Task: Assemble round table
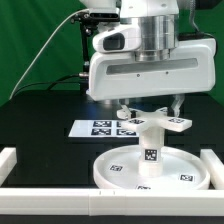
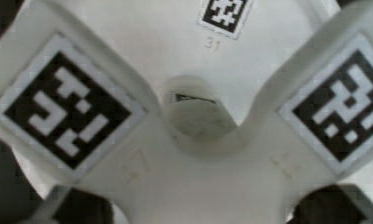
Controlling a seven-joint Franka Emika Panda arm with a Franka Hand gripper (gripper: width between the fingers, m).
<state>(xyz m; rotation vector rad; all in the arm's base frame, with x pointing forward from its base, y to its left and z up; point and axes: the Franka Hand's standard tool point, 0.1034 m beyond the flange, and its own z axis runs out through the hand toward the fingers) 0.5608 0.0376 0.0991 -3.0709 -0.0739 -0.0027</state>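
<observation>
Round table sits partly built on the black table (image 1: 40,150): the large round rimmed disc (image 1: 115,172) lies flat near the front, the short leg (image 1: 151,146) stands upright at its centre, and the small cross-shaped base (image 1: 160,124) rides on top of the leg, arms spread roughly level. The pincer (image 1: 150,108) hangs straight above the base; its two fingers (image 1: 124,112) come down on either side of it, one toward the exterior view's left, one toward the exterior view's right. Key relation: the base lies directly below and between the fingers, and the leg's long axis is vertical, in line with the arm's approach, so any turning or pressing would act about that upright axis (judgement). In the wrist view the base fills the picture: two tagged arms splay away from a round hub (image 2: 204,118). Pincer state: jaws parted with the base between them; whether the pads actually touch it I cannot tell from either view. Hidden or unclear: the join between base and leg is covered by the base itself; the dark shapes at one edge of the wrist view are too cropped to read. The marker board (image 1: 100,128) lies behind the disc, partly masked by the base.
</observation>
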